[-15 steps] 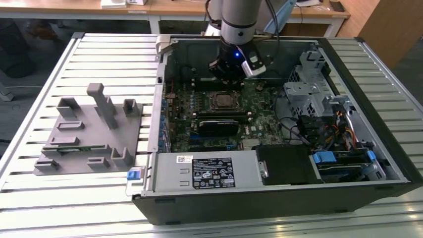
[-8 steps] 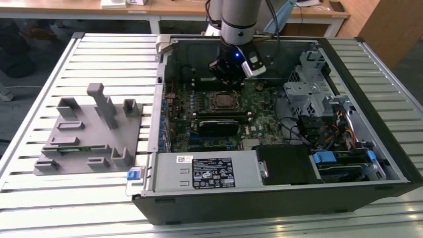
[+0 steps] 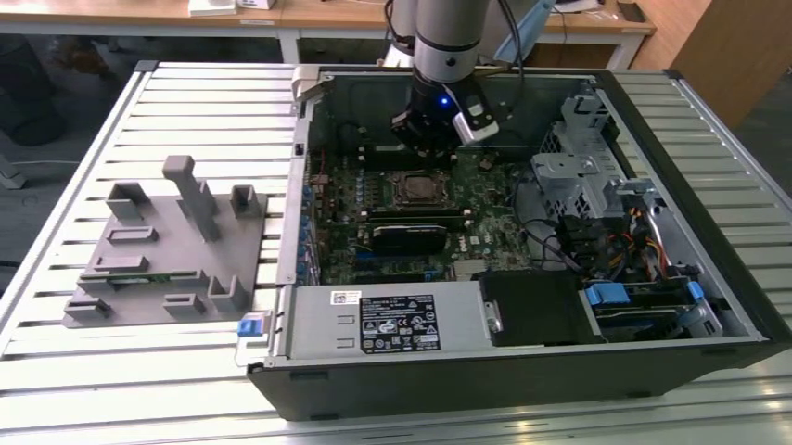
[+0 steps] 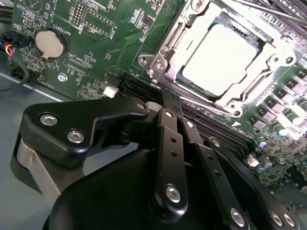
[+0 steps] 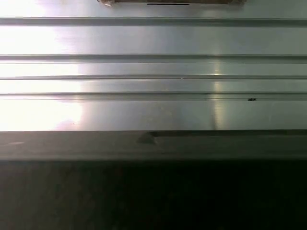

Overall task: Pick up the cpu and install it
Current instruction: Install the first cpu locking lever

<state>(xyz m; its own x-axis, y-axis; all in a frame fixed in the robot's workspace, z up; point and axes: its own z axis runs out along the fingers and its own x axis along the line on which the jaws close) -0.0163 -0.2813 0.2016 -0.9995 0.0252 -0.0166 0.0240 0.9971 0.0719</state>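
Note:
The cpu (image 4: pixel 220 60), a square chip with a pale silver-white top, lies flat inside the metal-rimmed socket frame (image 4: pixel 165 57) on the green motherboard (image 4: pixel 105 43). In the second wrist view my gripper (image 4: pixel 163 98) is beside the socket, its black fingers (image 4: pixel 169 139) drawn together with nothing between them. In the exterior view the gripper (image 3: pixel 429 148) hangs inside the open computer case (image 3: pixel 520 371), just behind the socket (image 3: pixel 421 188) and a little above the board.
A grey plastic fixture (image 3: pixel 167 246) stands on the slatted metal table (image 3: pixel 124 389) at the exterior view's left. Inside the case are a black rectangular module (image 3: pixel 415 236), the power supply (image 3: pixel 384 320) and a drive cage (image 3: pixel 581 176). A coin battery (image 4: pixel 49 44) sits on the board.

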